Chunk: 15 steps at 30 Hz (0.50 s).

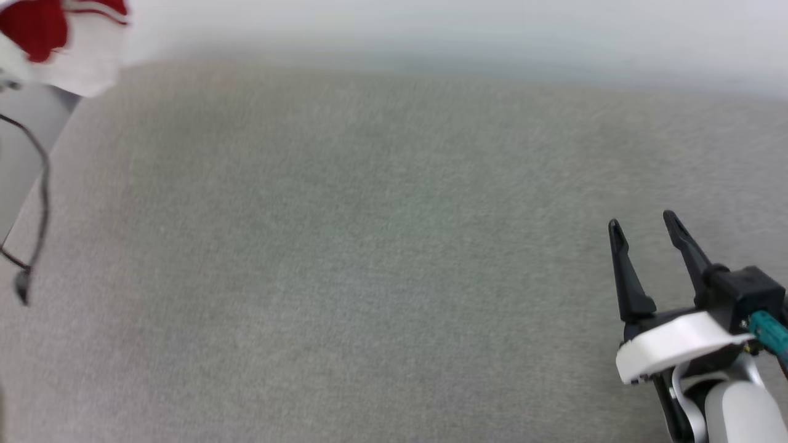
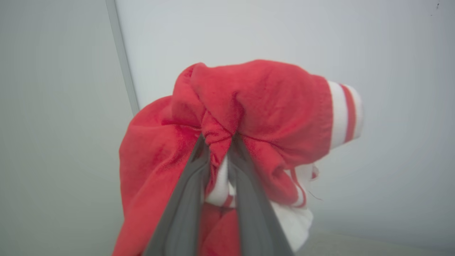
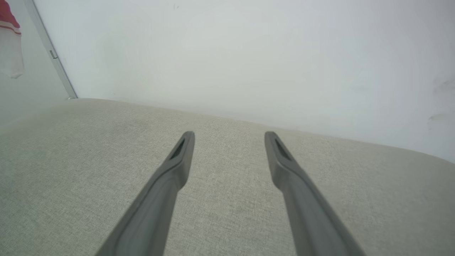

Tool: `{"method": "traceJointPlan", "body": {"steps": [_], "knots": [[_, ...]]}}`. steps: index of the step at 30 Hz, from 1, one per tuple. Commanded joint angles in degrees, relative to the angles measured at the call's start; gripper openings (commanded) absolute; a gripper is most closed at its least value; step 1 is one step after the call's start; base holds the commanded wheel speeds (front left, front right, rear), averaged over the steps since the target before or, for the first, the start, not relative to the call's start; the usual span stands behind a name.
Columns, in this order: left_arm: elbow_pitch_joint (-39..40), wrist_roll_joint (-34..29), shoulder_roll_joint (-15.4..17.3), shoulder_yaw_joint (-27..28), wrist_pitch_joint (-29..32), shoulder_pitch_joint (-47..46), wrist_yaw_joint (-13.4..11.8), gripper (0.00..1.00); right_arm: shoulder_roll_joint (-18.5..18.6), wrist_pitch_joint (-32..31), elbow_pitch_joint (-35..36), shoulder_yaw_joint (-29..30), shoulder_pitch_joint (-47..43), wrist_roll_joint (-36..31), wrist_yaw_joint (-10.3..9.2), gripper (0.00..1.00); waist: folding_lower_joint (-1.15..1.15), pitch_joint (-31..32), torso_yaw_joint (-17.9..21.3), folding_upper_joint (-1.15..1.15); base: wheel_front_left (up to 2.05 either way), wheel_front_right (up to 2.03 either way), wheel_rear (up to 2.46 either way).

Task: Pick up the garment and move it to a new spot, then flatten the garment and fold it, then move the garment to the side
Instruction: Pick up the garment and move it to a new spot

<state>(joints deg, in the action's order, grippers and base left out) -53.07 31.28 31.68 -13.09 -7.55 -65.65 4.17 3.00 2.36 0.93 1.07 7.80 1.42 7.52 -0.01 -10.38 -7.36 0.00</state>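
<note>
The left gripper [image 2: 218,140] has its jaws drawn narrow, clamped on a gathered fold of the garment [image 2: 270,106]. The red cloth puckers where the two dark fingers [image 2: 185,199] meet it, and a strip of white trim sits in the thin gap between them. The rest of the garment bunches around the fingertips and hangs down on both sides, one red-and-white striped cuff jutting to the right of that wrist view. It is lifted clear, with the pale wall [image 2: 320,35] behind it.

In the head view the garment [image 1: 37,27] sits at the top left corner, red above a white sleeve, raised off the tabletop [image 1: 369,246]. That corner is blurred, and the pale slanted shape under the cloth is probably the left forearm. A dark cable [image 1: 43,203] loops down beside it.

The right gripper [image 1: 643,220] has its jaws spread wide and holds nothing. It is at the lower right of the head view, well above the grey cloth-covered tabletop, fingers pointing up and slightly left, its white wrist and pale forearm behind. In its own wrist view the right gripper [image 3: 229,137] points across the tabletop [image 3: 71,160] toward the wall [image 3: 249,53], well apart from the garment [image 3: 9,42], which hangs at the far upper left.
</note>
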Motion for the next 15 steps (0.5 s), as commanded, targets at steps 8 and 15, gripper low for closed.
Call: {"method": "traceJointPlan", "body": {"steps": [8,15], "knots": [[10.4,0.7,-9.0,-3.5,-1.9,12.0,-1.9,0.00,-0.2,-0.9,0.0,0.9,-5.1,1.8,-0.06,1.00,0.01,8.6,7.9,0.00,0.00,0.00,0.00],[22.9,0.9,-17.3,-10.2,2.0,24.5,-2.8,0.00,-0.2,-2.1,0.5,1.9,-7.0,2.0,-0.06,1.00,0.01,8.5,11.6,0.00,0.00,0.00,0.00]]}}
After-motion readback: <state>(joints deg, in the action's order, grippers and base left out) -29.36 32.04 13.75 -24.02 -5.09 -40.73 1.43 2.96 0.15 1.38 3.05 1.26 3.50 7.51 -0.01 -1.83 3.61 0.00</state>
